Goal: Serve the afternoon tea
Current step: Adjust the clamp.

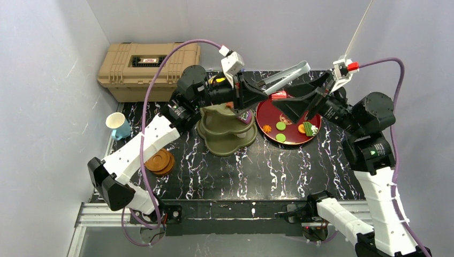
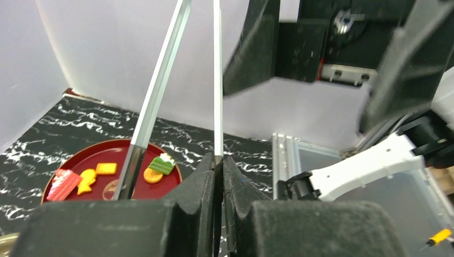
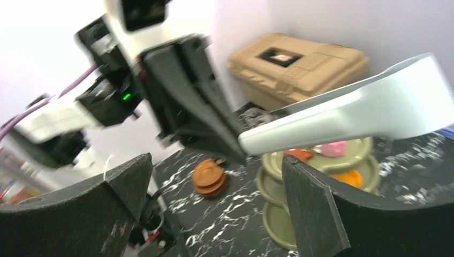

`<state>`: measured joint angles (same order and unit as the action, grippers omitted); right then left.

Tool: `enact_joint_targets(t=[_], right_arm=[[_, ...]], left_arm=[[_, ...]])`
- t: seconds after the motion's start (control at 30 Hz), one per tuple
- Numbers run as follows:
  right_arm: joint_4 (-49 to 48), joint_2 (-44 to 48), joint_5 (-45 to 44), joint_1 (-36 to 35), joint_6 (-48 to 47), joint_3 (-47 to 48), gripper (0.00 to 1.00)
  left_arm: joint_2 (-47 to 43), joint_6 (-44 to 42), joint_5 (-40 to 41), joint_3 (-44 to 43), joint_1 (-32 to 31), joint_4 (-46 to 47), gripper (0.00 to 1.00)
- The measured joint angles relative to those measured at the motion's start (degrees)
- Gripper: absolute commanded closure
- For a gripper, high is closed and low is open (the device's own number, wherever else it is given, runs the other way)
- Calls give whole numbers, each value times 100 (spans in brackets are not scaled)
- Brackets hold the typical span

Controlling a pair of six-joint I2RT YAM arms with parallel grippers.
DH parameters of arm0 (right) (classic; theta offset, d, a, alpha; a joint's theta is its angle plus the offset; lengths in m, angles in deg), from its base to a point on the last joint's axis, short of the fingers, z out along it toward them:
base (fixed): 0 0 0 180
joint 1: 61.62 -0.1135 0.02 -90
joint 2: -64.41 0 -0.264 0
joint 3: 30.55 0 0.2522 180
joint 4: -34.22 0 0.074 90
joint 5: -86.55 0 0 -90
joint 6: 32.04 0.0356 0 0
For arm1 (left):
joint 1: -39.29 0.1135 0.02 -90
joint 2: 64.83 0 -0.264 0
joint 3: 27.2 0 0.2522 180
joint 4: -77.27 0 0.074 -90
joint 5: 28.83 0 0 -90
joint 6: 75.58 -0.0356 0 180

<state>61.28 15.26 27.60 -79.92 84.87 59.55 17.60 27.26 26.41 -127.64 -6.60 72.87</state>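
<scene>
The olive-green three-tier stand (image 1: 227,134) stands mid-table; the right wrist view (image 3: 278,214) shows a pink pastry (image 3: 333,148) and an orange one on its tiers. My left gripper (image 1: 261,89) is above the table, shut on one arm of silver tongs (image 1: 286,74), as the left wrist view shows (image 2: 218,159). More toy pastries (image 1: 280,127) lie on the dark-red plate (image 1: 264,115). My right gripper (image 1: 287,99) hovers open and empty over that plate, next to the tongs (image 3: 364,110). A white-and-blue cup (image 1: 118,126) and stacked wooden saucers (image 1: 159,161) are at the left.
A tan toolbox (image 1: 147,65) sits at the back left behind the stand. Grey walls close in on the left, back and right. The two arms nearly meet above the plate. The metal frame rail (image 1: 225,211) runs along the near edge.
</scene>
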Motion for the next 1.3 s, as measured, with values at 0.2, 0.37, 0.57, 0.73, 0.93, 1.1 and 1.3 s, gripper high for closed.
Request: enact_joint_targets(t=[0.2, 0.37, 0.57, 0.73, 0.93, 1.1, 1.3], right_arm=[[-1458, -39, 1480, -22, 682, -313, 2], [-2378, -247, 2013, -22, 1019, -317, 2], [-4391, -675, 2057, -22, 2006, -544, 2], [-6070, -1180, 1836, -42, 2879, -601, 2], [-7344, -1860, 1755, -245, 3574, -369, 2], [-7049, -2035, 1764, -505, 3364, -20, 2], [-6151, -2033, 1766, -837, 2594, 295, 7]], left_arm=[[-127, 546, -348, -564, 254, -179, 100], [-577, 1008, -407, -1040, 407, -494, 100], [-1191, 1285, -529, -1287, 411, -623, 100], [-1290, 1451, -584, -1279, 411, -654, 100], [-1102, 1532, -597, -1032, 411, -743, 100], [-951, 1475, -575, -914, 411, -802, 100], [-907, 1296, -516, -883, 411, -809, 100]])
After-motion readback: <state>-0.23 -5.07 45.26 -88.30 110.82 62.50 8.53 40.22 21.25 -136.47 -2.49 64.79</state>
